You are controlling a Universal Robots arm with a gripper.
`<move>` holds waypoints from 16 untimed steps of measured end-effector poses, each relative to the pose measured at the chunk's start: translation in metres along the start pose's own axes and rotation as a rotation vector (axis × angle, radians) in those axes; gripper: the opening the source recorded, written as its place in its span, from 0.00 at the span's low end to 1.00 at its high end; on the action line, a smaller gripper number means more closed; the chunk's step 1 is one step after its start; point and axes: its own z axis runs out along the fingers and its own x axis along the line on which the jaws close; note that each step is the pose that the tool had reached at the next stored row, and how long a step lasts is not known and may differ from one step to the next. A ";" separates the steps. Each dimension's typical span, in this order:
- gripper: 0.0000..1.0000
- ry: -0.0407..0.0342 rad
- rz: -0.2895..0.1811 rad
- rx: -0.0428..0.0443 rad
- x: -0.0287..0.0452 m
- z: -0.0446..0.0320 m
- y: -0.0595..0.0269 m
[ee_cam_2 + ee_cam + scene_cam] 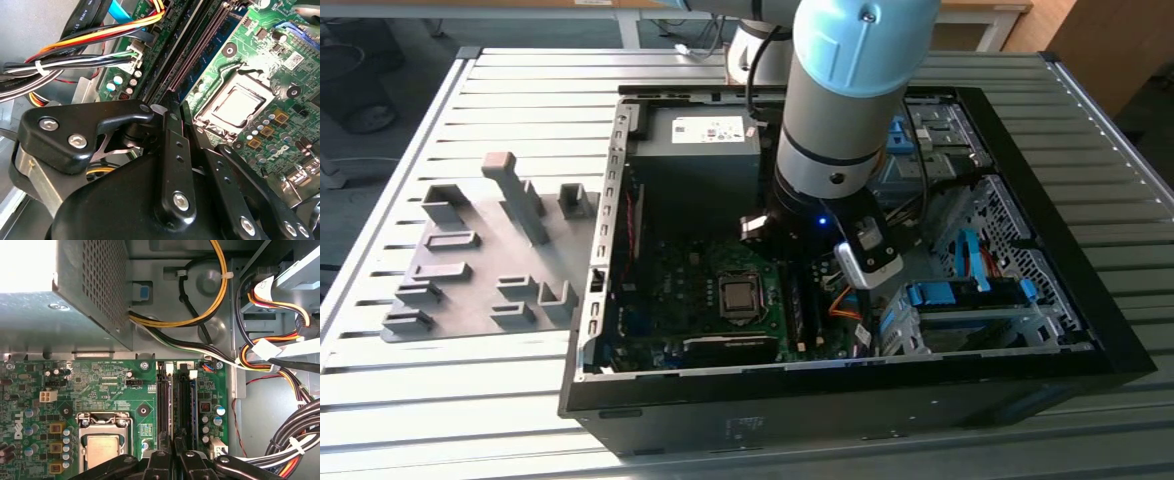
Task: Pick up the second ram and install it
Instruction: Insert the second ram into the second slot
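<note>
Several grey blocks stand on the holder tray [467, 270], which lies on the slatted surface [400, 400] well to the exterior view's left of the processor socket [738, 294]. No memory stick shows among those blocks, so I judge the pick-up part of the task done.

The socket sits on the green board inside the open computer case [854, 400]. Just beside the socket, on the exterior view's right, run the long black memory slots [803, 305]. The arm reaches down into the case right over them.

In the first wrist view the end effector [175, 452] hangs above the near end of the slots, beside the socket. Its two black fingers [161, 460] are drawn almost together, with a narrow gap between them. A thin dark edge runs out from that gap along the line of the slots. I take it for the second ram [175, 412], seen edge-on and clamped between the fingers, though this is a judgement.

Whether the stick is already seated I cannot tell. Pressing it home and letting go appear to be what is left.

Farther from the socket on that same side, bundled cables [260, 355] lie clear of the slots.
</note>
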 end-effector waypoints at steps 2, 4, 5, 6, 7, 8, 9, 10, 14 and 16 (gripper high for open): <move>0.14 0.0004 -0.005 0.0003 0.0000 -0.0001 0.0000; 0.14 0.0006 -0.007 0.0005 0.0000 -0.0001 -0.0002; 0.14 0.0007 -0.007 0.0004 0.0000 0.0001 -0.0002; 0.14 0.0007 -0.008 0.0004 0.0000 0.0003 -0.0002; 0.14 0.0006 -0.008 0.0000 0.0000 0.0009 -0.0002; 0.14 0.0006 -0.008 -0.0001 0.0000 0.0014 -0.0003; 0.14 0.0007 -0.008 0.0001 0.0000 0.0016 -0.0003; 0.14 0.0008 -0.008 0.0003 0.0000 0.0017 -0.0003; 0.14 0.0007 -0.008 0.0000 0.0000 0.0021 -0.0003; 0.14 0.0007 -0.008 -0.0002 -0.0001 0.0020 -0.0003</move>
